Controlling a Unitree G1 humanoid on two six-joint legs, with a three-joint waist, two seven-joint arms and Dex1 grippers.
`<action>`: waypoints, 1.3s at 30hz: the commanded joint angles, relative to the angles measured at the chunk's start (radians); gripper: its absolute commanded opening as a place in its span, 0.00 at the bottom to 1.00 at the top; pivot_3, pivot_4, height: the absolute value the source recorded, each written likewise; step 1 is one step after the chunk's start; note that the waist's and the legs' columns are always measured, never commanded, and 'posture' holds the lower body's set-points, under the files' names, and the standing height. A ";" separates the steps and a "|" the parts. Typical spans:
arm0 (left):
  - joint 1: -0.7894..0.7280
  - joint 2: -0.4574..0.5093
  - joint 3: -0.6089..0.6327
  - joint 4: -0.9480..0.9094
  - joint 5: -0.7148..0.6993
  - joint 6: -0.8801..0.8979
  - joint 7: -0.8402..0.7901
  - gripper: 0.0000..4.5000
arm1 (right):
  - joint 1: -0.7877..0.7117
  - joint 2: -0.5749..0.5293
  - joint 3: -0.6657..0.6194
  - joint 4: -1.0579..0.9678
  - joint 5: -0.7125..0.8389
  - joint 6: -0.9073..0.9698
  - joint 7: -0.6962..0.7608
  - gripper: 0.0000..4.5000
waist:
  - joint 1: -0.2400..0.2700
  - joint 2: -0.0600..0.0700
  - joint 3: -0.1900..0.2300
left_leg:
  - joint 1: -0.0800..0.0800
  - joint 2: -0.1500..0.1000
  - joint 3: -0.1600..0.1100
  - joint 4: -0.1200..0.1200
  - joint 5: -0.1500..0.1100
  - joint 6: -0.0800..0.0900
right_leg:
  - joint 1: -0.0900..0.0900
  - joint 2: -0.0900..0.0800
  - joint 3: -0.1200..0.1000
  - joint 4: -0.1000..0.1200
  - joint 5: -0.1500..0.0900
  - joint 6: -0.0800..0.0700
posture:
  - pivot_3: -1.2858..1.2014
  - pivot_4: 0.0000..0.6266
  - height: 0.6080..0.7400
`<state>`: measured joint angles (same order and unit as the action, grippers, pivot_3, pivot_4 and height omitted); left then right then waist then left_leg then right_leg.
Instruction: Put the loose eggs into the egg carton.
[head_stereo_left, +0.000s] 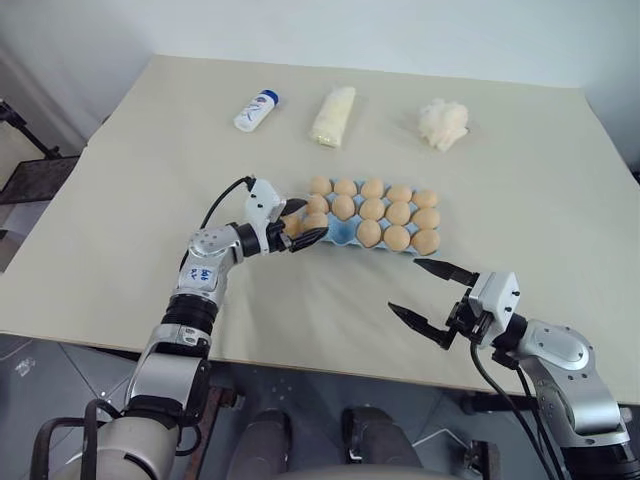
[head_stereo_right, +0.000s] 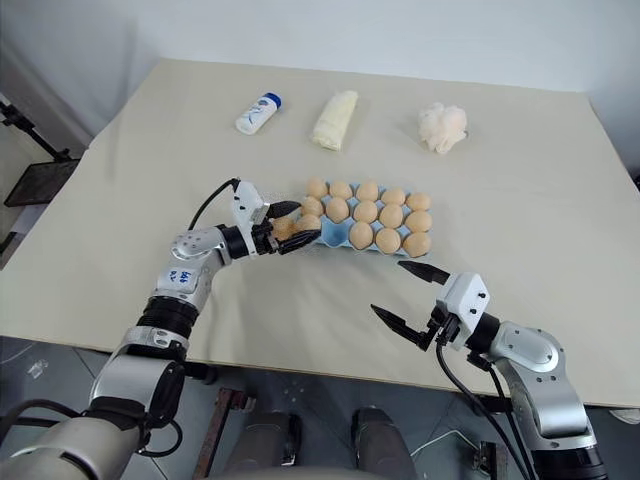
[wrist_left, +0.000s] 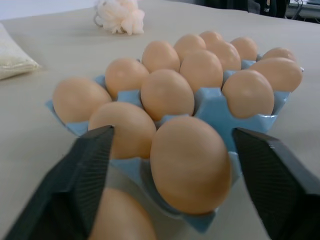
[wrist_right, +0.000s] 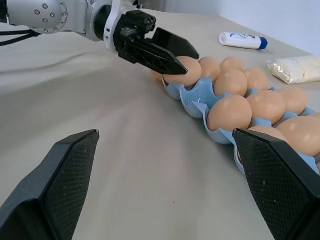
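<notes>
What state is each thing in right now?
Light blue moulded egg carton: fourteen cups filled, one near-row cup empty.
Loose tan egg: outside the carton at its left end, low between the left jaws.
Left gripper: jaws open at the carton's left end.
Right gripper: jaws wide open, empty.
White bottle with blue cap: lying on its side, capped.

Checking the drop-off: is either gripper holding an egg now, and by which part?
Neither holds one. The left gripper stands open around an egg seated in the egg carton; its fingers don't touch it. The right gripper is open.
</notes>
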<state>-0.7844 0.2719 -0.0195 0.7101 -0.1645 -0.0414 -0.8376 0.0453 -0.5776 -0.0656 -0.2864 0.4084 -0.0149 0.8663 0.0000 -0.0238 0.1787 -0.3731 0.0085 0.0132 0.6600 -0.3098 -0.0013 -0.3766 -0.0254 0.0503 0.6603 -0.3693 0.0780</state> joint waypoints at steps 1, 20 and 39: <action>-0.025 -0.013 -0.012 0.001 0.014 0.007 0.004 0.58 | -0.007 0.006 -0.018 -0.033 0.014 -0.011 -0.003 1.00 | -0.001 0.000 0.000 | 0.000 0.000 0.000 0.000 0.000 0.000 | 0.000 0.000 0.000 0.000 0.000 0.000 | 0.52 0.24 1.00; -0.058 -0.099 -0.017 -0.039 -0.031 0.012 -0.071 0.26 | -0.028 0.013 -0.007 -0.046 0.009 0.007 -0.019 1.00 | -0.001 0.000 0.000 | 0.000 0.000 0.000 0.001 0.000 0.000 | 0.000 0.000 0.000 0.000 0.000 0.000 | 0.52 0.24 1.00; 0.128 0.201 0.140 -0.268 -0.171 0.031 -0.254 0.89 | -0.022 0.001 -0.006 -0.034 0.021 0.006 0.022 1.00 | -0.021 0.001 0.002 | 0.000 0.000 0.000 0.000 0.000 0.000 | 0.000 0.000 0.000 0.001 0.000 0.000 | 0.52 0.24 1.00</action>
<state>-0.6773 0.4416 0.0878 0.5016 -0.3008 -0.0267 -1.0661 0.0259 -0.5675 -0.0575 -0.3059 0.4102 0.0016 0.8738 -0.0207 -0.0230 0.1805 -0.3731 0.0087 0.0128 0.6598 -0.3095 -0.0016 -0.3768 -0.0256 0.0503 0.6605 -0.3694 0.0779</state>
